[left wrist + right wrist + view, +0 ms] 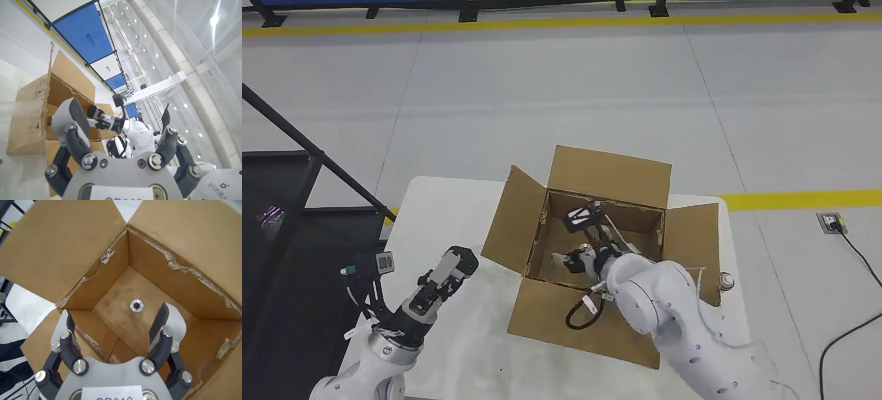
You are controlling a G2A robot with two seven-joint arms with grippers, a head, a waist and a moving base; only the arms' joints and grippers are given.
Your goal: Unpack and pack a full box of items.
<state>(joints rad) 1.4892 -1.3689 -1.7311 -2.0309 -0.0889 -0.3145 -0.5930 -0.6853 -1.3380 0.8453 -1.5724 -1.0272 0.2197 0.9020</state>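
Four flaps stand folded outward on the open cardboard box [607, 175] [71, 75] [155, 262], which sits on the right half of the white table [457, 210]. Torn, ragged edges run along the flap creases.

The right gripper [577, 258] [92, 111] [116, 311] hangs over the box's opening, above the rim and towards its left wall. Its fingers are spread wide with nothing between them. On the brown floor of the box, about in the middle and apart from every wall, lies a small metal ring [136, 305], flat, with its hole facing up. The gripper is above the ring and does not touch it.

The left gripper [442, 280] [121, 113] is over the near left part of the table, well apart from the box and to the left of it. It is tilted upward and towards the box. Its fingers are also spread wide, and it holds nothing.

A small silvery item [726, 281] stands on the table just beside the box's right flap, near the table's right edge. What kind of item it is, I cannot tell.

A black metal frame [292, 150] stands to the left of the table. On the grey floor a yellow line [797, 200] runs off to the right, and beyond it a floor socket [832, 222] has a black cable plugged in.
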